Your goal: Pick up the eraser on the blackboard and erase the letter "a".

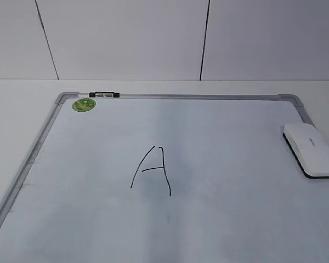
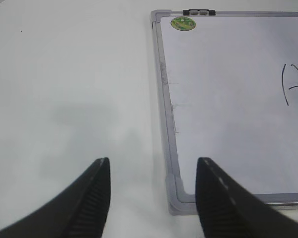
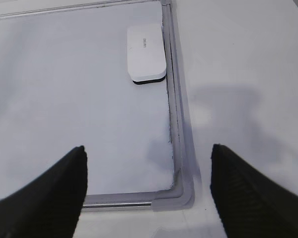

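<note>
The white eraser lies flat on the whiteboard at its right edge, black felt down. In the right wrist view the eraser sits against the board's frame, well ahead of my open, empty right gripper, which hovers over the board's near right corner. My left gripper is open and empty above the near left corner of the frame. No small lowercase "a" shows in any view. Neither gripper shows in the exterior view.
A tall capital "A" is drawn in black at the board's middle; part of it shows in the left wrist view. A green round sticker and a black clip sit at the far left corner. White table surrounds the board.
</note>
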You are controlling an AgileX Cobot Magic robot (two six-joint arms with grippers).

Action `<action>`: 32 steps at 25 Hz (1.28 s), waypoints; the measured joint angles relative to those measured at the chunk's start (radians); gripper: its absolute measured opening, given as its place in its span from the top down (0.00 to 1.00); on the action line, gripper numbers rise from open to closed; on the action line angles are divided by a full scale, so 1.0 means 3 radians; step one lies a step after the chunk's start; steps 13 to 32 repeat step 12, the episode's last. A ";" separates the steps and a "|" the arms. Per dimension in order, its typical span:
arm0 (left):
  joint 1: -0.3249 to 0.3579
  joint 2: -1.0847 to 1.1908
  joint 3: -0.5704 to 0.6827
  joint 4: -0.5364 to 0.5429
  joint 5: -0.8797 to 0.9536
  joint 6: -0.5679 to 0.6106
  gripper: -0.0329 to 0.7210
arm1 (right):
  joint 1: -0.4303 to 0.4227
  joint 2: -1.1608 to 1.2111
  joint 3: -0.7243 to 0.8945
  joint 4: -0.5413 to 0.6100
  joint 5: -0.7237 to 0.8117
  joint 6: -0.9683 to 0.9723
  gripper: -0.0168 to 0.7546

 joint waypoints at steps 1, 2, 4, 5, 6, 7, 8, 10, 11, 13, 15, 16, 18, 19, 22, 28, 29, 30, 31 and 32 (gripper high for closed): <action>0.0000 0.0000 0.0000 0.0000 0.0000 0.0000 0.41 | 0.0000 0.0000 0.0000 0.0000 0.0000 0.0000 0.21; 0.0000 0.0000 0.0000 0.0000 0.0000 0.0000 0.41 | 0.0000 0.0000 0.0000 0.0000 0.0000 0.0000 0.21; 0.0000 0.0000 0.0000 0.0000 0.0000 0.0000 0.41 | 0.0000 0.0000 0.0000 0.0000 0.0000 0.0000 0.21; 0.0000 0.0000 0.0000 0.0000 0.0000 0.0000 0.41 | 0.0000 0.0000 0.0000 0.0000 0.0000 0.0000 0.21; 0.0000 0.0000 0.0000 0.0000 0.0000 0.0000 0.41 | 0.0000 0.0000 0.0000 0.0000 0.0000 0.0000 0.21; 0.0000 0.0000 0.0000 0.0000 0.0000 0.0000 0.41 | 0.0000 0.0000 0.0000 0.0000 0.0000 0.0000 0.21; 0.0000 0.0000 0.0000 0.0000 0.0000 0.0000 0.41 | 0.0000 0.0000 0.0000 0.0000 0.0000 0.0000 0.21; 0.0000 0.0000 0.0000 0.0000 0.0000 0.0000 0.41 | 0.0000 0.0000 0.0000 0.0000 0.0000 0.0000 0.21; 0.0000 0.0000 0.0000 0.0000 0.0000 0.0000 0.41 | 0.0000 0.0000 0.0000 0.0000 0.0000 0.0000 0.21; 0.0000 0.0000 0.0000 0.0000 0.0000 0.0000 0.41 | 0.0000 0.0000 0.0000 0.0000 0.0000 0.0000 0.21; 0.0000 0.0000 0.0000 0.0000 0.0000 0.0000 0.41 | 0.0000 0.0000 0.0000 0.0000 0.0000 0.0000 0.21; 0.0000 0.0000 0.0000 0.0000 0.0000 0.0000 0.41 | 0.0000 0.0000 0.0000 0.0000 0.0000 0.0000 0.21; 0.0000 0.0000 0.0000 0.0000 0.0000 0.0000 0.41 | 0.0000 0.0000 0.0000 0.0000 0.0000 0.0000 0.21; 0.0000 0.0000 0.0000 0.0000 0.0000 0.0000 0.41 | 0.0000 0.0000 0.0000 0.0000 0.0000 0.0000 0.21; 0.0000 0.0000 0.0000 0.0000 0.0000 0.0000 0.41 | 0.0000 0.0000 0.0000 0.0000 0.0000 0.0000 0.21; 0.0000 0.0000 0.0000 0.0000 0.0000 0.0000 0.41 | 0.0000 0.0000 0.0000 0.0000 0.0000 0.0000 0.21; 0.0000 0.0000 0.0000 0.0000 0.0000 0.0000 0.41 | 0.0000 0.0000 0.0000 0.0000 0.0000 0.0000 0.21; 0.0000 0.0000 0.0000 0.0000 0.0000 0.0000 0.41 | 0.0000 0.0000 0.0000 0.0000 0.0000 0.0000 0.21; 0.0000 0.0000 0.0000 0.0000 0.0000 0.0000 0.41 | 0.0000 0.0000 0.0000 0.0000 0.0000 0.0000 0.21; 0.0000 0.0000 0.0000 0.0000 0.0000 0.0000 0.41 | 0.0000 0.0000 0.0000 0.0000 0.0000 0.0000 0.21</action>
